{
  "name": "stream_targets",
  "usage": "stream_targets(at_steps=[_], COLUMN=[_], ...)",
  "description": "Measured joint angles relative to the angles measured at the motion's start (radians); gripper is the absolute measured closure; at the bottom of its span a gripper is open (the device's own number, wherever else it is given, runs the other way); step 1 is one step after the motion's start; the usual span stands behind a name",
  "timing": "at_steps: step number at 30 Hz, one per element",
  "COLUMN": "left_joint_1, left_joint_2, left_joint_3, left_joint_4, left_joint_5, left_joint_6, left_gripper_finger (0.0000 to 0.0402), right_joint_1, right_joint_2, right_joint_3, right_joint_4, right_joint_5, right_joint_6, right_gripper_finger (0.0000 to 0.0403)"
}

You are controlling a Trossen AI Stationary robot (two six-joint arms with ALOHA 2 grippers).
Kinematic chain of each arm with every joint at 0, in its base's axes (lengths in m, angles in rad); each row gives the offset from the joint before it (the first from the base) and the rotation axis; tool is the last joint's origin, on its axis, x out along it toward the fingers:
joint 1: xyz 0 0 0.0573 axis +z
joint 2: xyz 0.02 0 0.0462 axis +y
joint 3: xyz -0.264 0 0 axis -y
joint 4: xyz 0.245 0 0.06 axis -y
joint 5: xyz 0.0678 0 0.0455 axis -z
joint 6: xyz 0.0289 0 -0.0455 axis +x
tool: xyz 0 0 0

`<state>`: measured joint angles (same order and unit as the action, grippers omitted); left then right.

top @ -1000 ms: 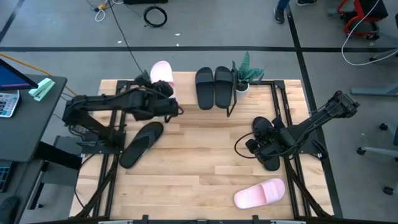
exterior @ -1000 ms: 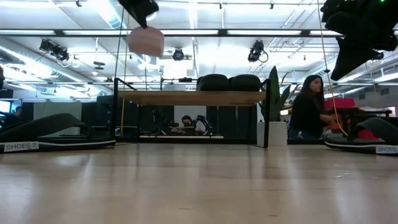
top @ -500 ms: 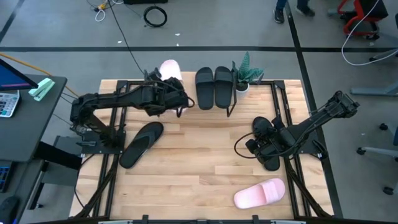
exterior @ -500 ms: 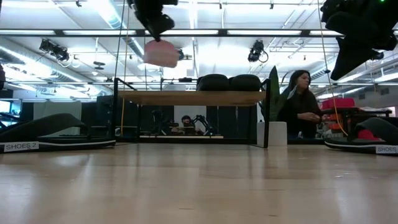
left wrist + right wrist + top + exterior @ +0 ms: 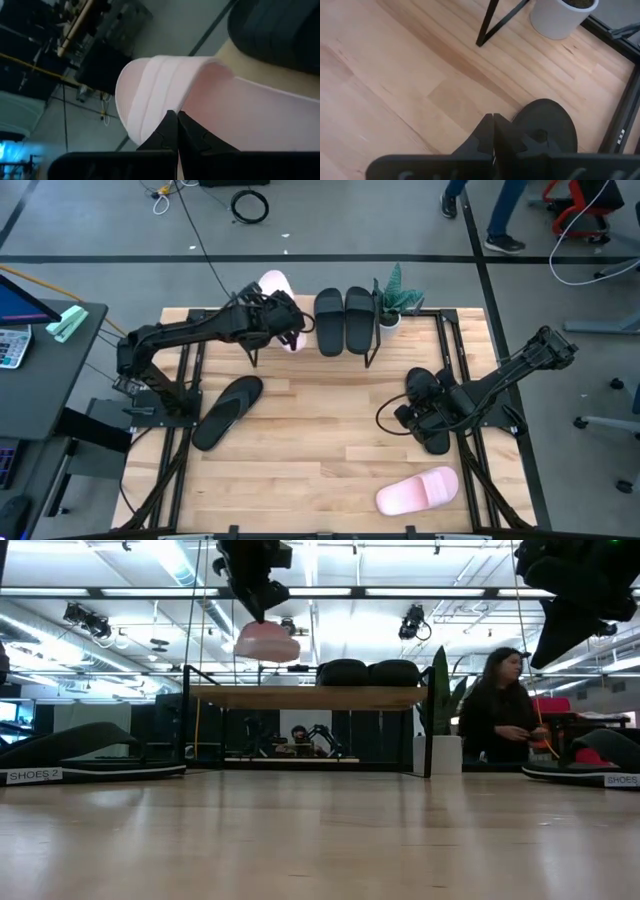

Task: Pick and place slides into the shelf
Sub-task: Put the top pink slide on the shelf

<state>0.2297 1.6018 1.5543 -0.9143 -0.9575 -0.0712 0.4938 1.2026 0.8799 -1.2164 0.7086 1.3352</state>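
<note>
Wood tabletop (image 5: 320,440): we see the left gripper (image 5: 283,320) clamped on a pale pink slide (image 5: 277,292), wide ribbed strap, held above the shelf (image 5: 305,697) left of two black slides (image 5: 343,320). Right gripper (image 5: 425,412) closed, empty, over a black slide (image 5: 432,438).

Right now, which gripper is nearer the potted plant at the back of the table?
Right. The left gripper holds a pink slide over the shelf, farther from the plant; the right gripper sits nearer, over a black slide.
</note>
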Motion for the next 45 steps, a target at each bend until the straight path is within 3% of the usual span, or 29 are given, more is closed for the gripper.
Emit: stream_targets(at_steps=[5, 11, 27, 39, 45], left_joint_1=[0.021, 0.072, 0.195, 0.183, 0.132], left_joint_2=[-0.012, -0.012, -0.014, -0.014, -0.014], left_joint_3=[-0.116, -0.194, -0.195, -0.195, -0.195], left_joint_4=[0.18, 0.241, 0.15, 0.082, 0.083], left_joint_5=[0.057, 0.053, 0.14, 0.139, 0.139], left_joint_6=[0.082, 0.135, 0.196, 0.24, 0.235], left_gripper_finger=[0.0401, 0.0401, 0.0401, 0.0321, 0.0301], right_joint_1=[0.0, 0.0, 0.001, 0.048, 0.037], right_joint_2=[0.0, 0.0, 0.0, 0.0, 0.0], right_joint_3=[0.0, 0.0, 0.0, 0.0, 0.0], right_joint_4=[0.018, 0.02, 0.063, 0.099, 0.099], right_joint_5=[0.0, 0.0, 0.0, 0.0, 0.0], right_joint_6=[-0.018, -0.02, -0.021, -0.02, -0.02], right_gripper_finger=[0.0396, 0.0396, 0.0396, 0.0396, 0.0396])
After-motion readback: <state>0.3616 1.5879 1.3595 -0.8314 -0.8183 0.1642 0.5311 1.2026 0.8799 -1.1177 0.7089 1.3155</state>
